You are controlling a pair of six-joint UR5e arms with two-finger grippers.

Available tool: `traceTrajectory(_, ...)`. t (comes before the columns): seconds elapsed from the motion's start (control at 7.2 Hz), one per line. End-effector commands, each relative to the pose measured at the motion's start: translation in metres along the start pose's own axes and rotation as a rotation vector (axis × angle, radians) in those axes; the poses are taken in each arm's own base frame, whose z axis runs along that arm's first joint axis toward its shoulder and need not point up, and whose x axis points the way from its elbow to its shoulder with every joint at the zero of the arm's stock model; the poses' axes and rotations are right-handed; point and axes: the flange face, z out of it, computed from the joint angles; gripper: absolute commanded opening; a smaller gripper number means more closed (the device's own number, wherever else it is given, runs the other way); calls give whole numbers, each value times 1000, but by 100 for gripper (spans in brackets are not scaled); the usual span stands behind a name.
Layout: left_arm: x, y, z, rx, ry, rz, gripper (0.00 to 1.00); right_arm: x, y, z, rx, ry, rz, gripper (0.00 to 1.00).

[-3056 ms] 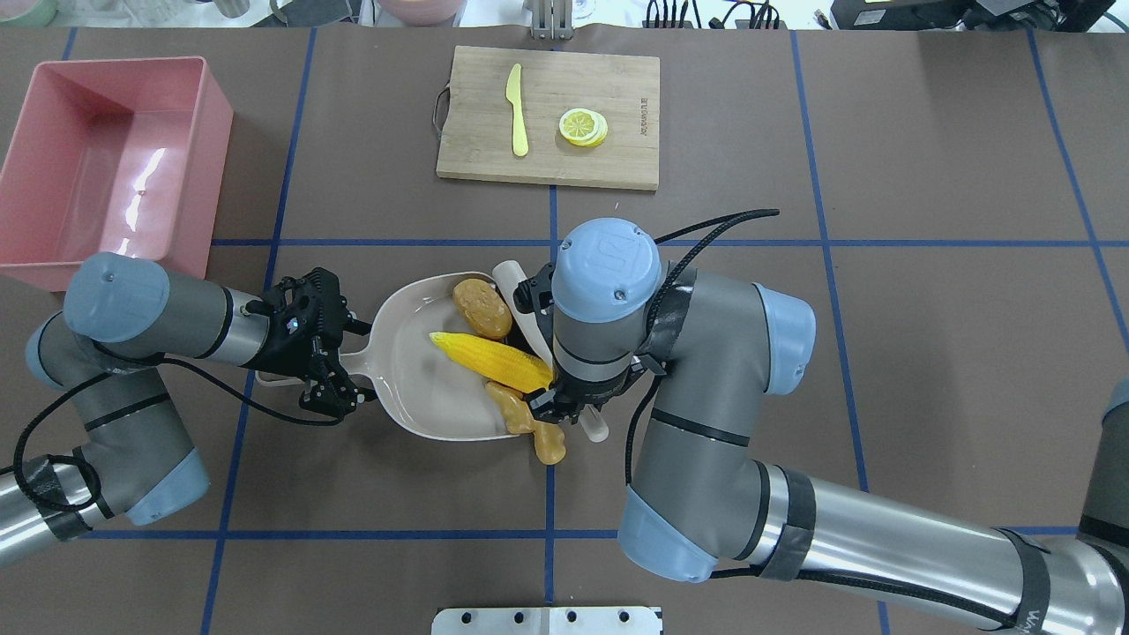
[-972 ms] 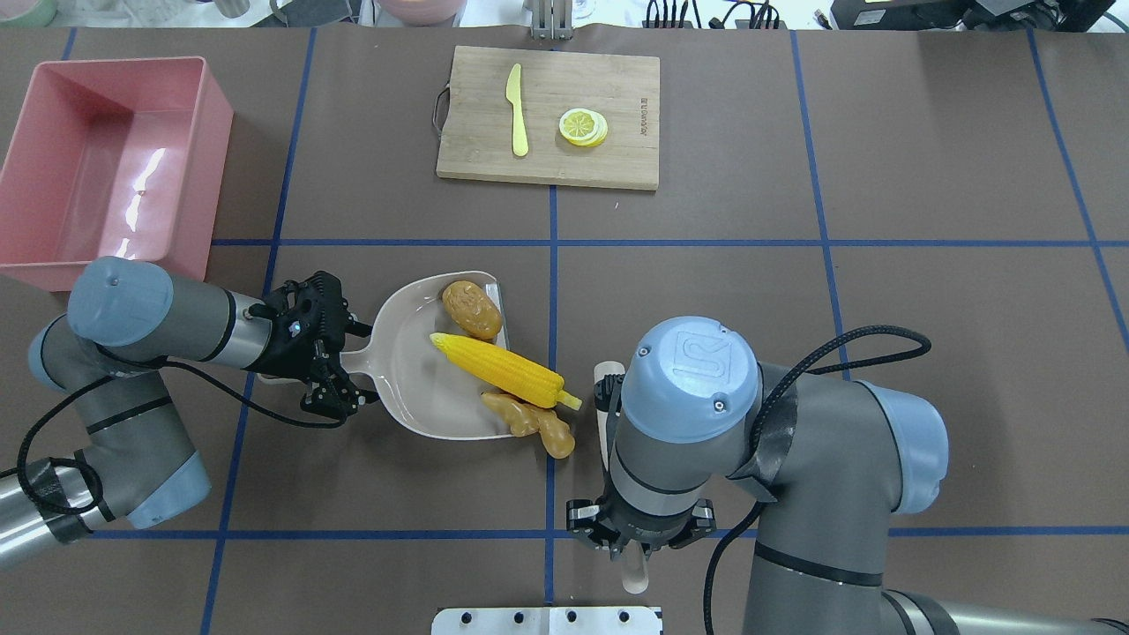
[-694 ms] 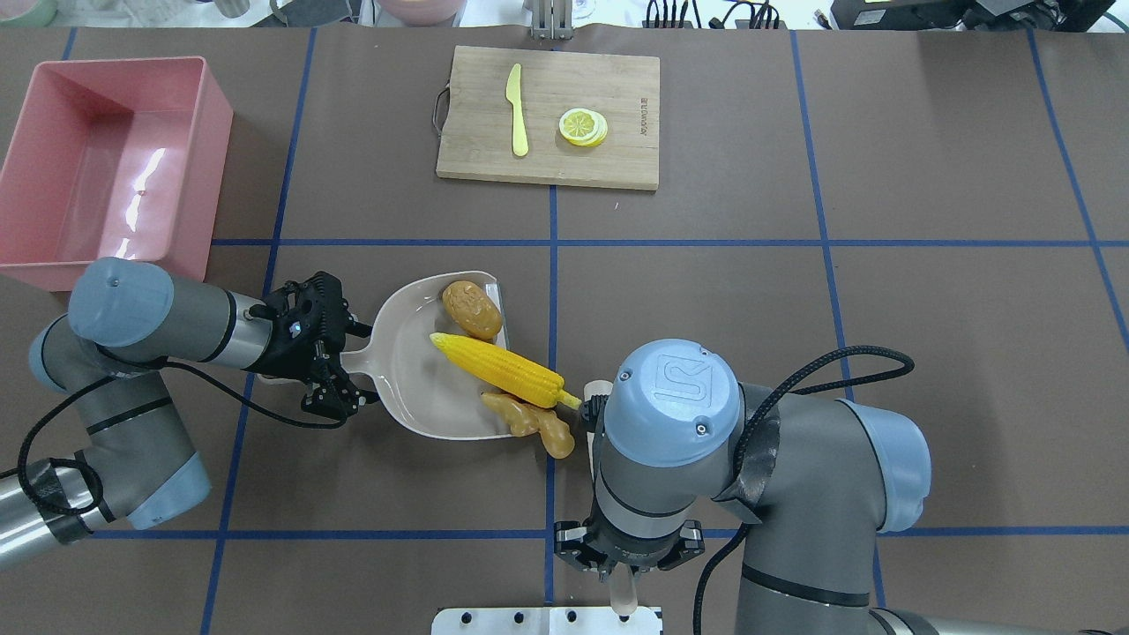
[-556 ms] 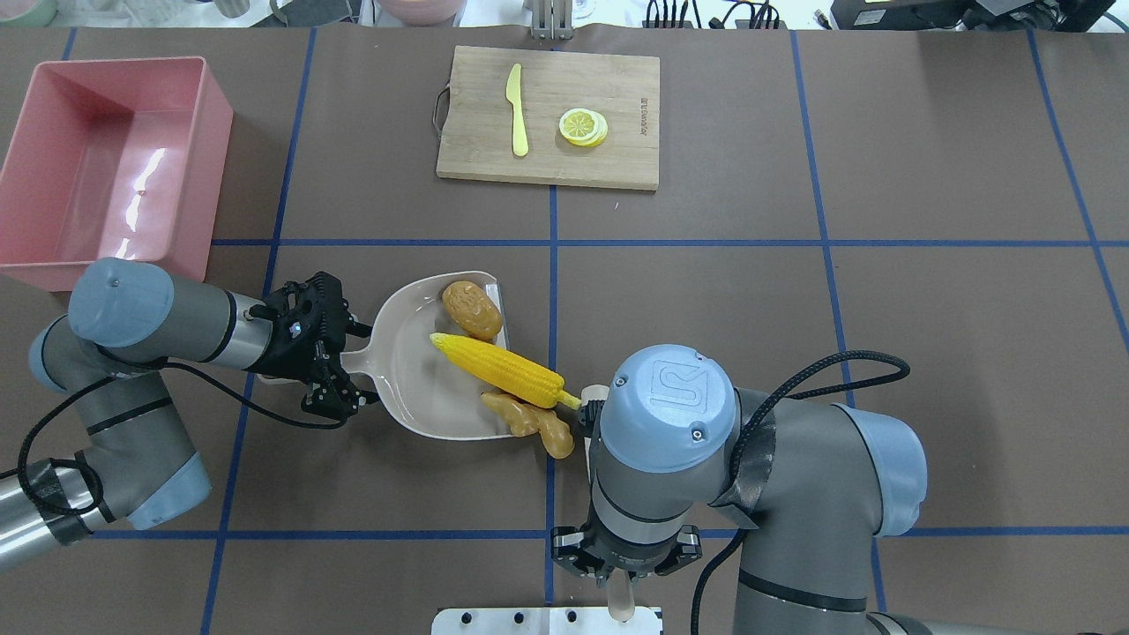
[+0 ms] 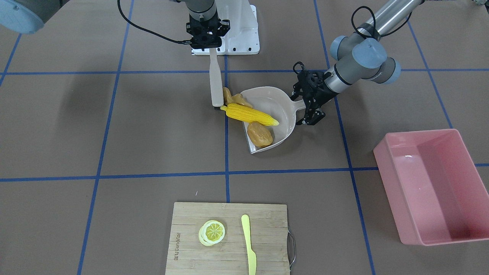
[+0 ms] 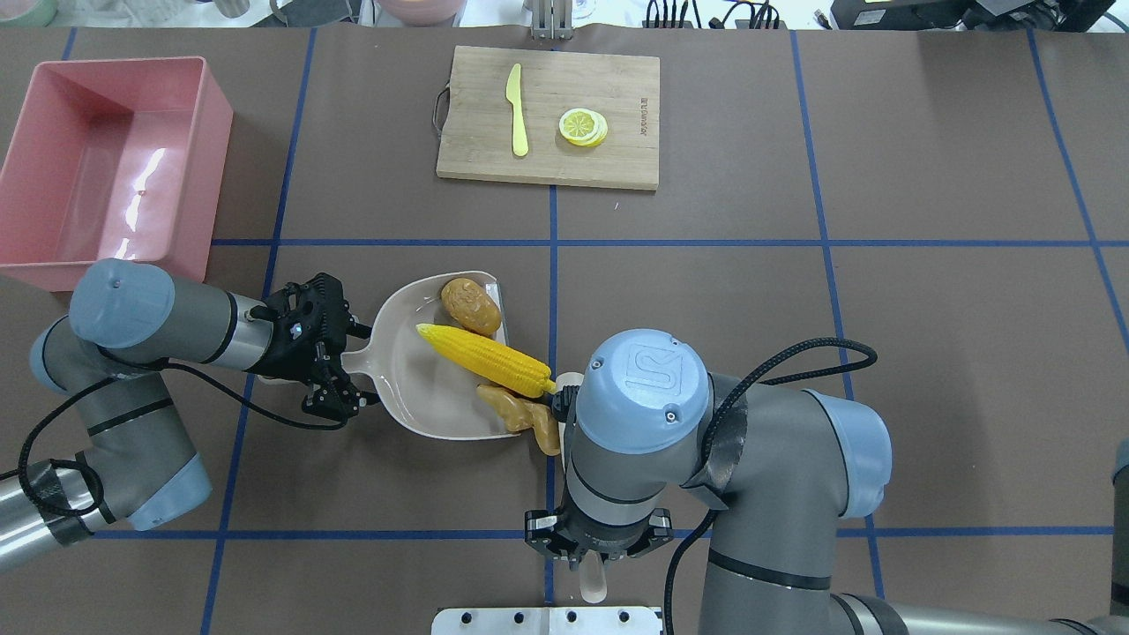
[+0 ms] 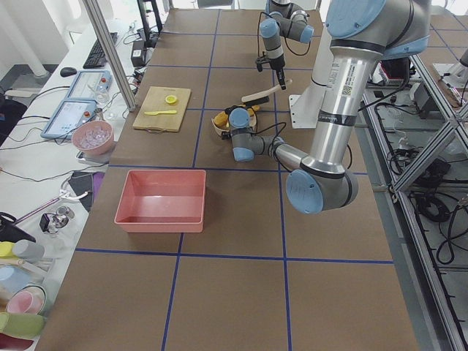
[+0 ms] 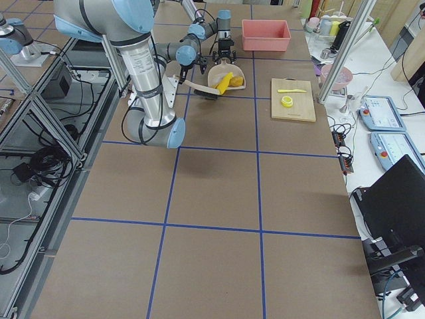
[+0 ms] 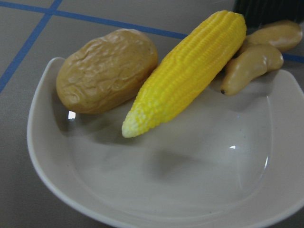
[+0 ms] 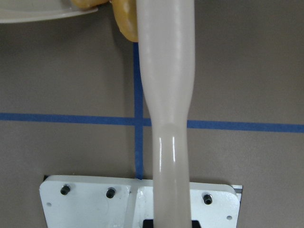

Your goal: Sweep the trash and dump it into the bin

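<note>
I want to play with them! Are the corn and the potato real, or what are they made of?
Corn: looks like moulded plastic, evenly bright yellow with a soft sheen. Potato: probably plastic or rubber, dull brown with pressed-in wrinkles. Likely toys, not certain.

One camera looks down on the table [image 6: 882, 353] from above, one faces it steeply opposite, two stand far off at its ends; both wrist cameras sit close, sharing the ginger root [image 9: 247, 66]
</note>
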Motion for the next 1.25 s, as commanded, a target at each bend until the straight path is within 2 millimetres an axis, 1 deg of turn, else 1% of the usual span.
traceTrajectory(0.0,0,0,0,0,1,0,97,-9,-19,-11,14,-14,-8,0)
traceTrajectory(0.28,0,0,0,0,-1,0,97,-26,-36,-19,16,-23,-18,0)
traceTrajectory(0.42,0,0,0,0,-1,0,97,-38,-42,-18,18,-19,-23,0)
traceTrajectory(0.56,0,0,0,0,-1,0,97,-43,-47,-20,22,-19,-26,0)
traceTrajectory(0.69,0,0,0,0,-1,0,97,-50,-55,-37,36,-38,-41,0)
traceTrajectory(0.83,0,0,0,0,-1,0,97,-60,-77,-54,2,-59,-22,0)
traceTrajectory(0.97,0,0,0,0,-1,9,97,-51,-85,-64,4,-59,-17,0)
traceTrajectory(1.11,0,1,0,-1,-1,12,97,-33,-82,-66,-5,-20,8,0)
